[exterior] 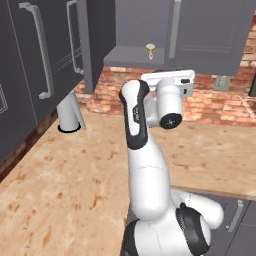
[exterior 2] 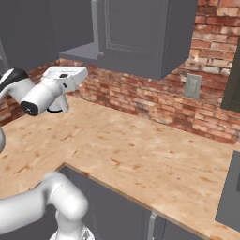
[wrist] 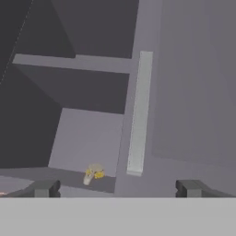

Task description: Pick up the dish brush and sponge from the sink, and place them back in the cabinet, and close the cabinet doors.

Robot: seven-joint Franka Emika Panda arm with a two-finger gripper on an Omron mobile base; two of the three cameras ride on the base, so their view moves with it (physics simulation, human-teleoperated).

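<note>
Left base view: brush (exterior: pixel 149 50) lies at 12 o'clock on the open cabinet (exterior: pixel 131 56) shelf, above the arm.
Right base view: cabinet door (exterior 2: pixel 140 33) at 12 o'clock, counter (exterior 2: pixel 140 150) below.
Hand view: gripper (wrist: pixel 117 188) at 6 o'clock, fingers apart, empty; brush (wrist: pixel 93 173) at 7 o'clock on the shelf, left of the door handle (wrist: pixel 139 113).

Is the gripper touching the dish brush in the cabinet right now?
Apart. In the hand view the open gripper has both fingertips spread wide, and the dish brush lies beyond them on the cabinet shelf.
</note>
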